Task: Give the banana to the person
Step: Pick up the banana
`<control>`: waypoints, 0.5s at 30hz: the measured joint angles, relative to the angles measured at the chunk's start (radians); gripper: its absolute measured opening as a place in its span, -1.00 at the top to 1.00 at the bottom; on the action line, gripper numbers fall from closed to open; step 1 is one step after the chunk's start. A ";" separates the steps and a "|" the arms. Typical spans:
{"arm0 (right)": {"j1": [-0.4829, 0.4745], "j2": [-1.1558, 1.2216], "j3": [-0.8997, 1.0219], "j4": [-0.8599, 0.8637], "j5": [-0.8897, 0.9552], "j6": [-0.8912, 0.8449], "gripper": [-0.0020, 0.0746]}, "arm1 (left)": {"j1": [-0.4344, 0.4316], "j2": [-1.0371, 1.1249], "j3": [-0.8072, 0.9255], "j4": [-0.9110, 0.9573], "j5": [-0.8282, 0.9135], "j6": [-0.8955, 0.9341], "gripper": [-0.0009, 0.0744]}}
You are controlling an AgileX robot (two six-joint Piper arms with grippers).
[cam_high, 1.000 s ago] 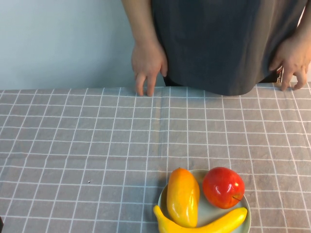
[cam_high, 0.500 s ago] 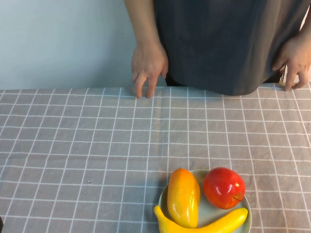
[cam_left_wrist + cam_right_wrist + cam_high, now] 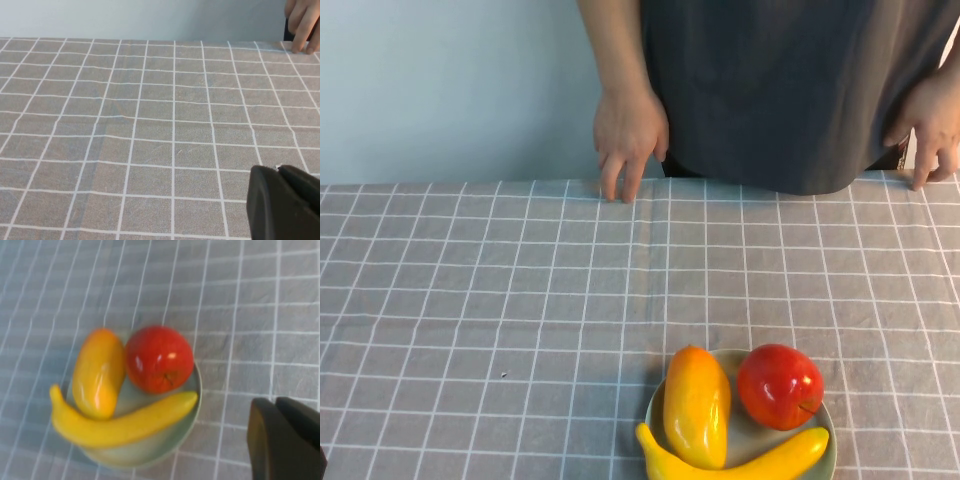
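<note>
The banana (image 3: 740,462) is long, curved and yellow. It lies along the near side of a pale green plate (image 3: 832,438) at the table's near edge. In the right wrist view the banana (image 3: 120,425) curves under the other fruit. My right gripper (image 3: 275,401) is shut and empty, above the cloth beside the plate and apart from the banana. My left gripper (image 3: 278,168) is shut and empty over bare cloth. Neither gripper shows in the high view. The person (image 3: 770,90), in a dark grey shirt, stands at the far edge with both hands (image 3: 630,130) at the table edge.
A stubby yellow-orange mango (image 3: 697,405) and a red apple (image 3: 779,386) share the plate with the banana. They also show in the right wrist view, the mango (image 3: 97,372) next to the apple (image 3: 159,359). A grey checked cloth (image 3: 500,300) covers the table. One of the person's hands (image 3: 302,22) shows in the left wrist view.
The person's hands have shifted slightly at the far edge. The fruit and plate have not moved.
</note>
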 joint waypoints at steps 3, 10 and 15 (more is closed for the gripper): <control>0.012 0.126 -0.111 -0.029 0.062 -0.015 0.97 | 0.000 0.000 0.000 0.000 0.000 0.000 0.98; 0.278 0.385 -0.289 -0.175 0.067 0.021 0.97 | 0.000 0.000 0.000 0.000 0.000 0.000 0.98; 0.595 0.535 -0.350 -0.323 0.076 0.037 0.97 | 0.000 0.000 0.000 0.000 0.000 0.000 0.98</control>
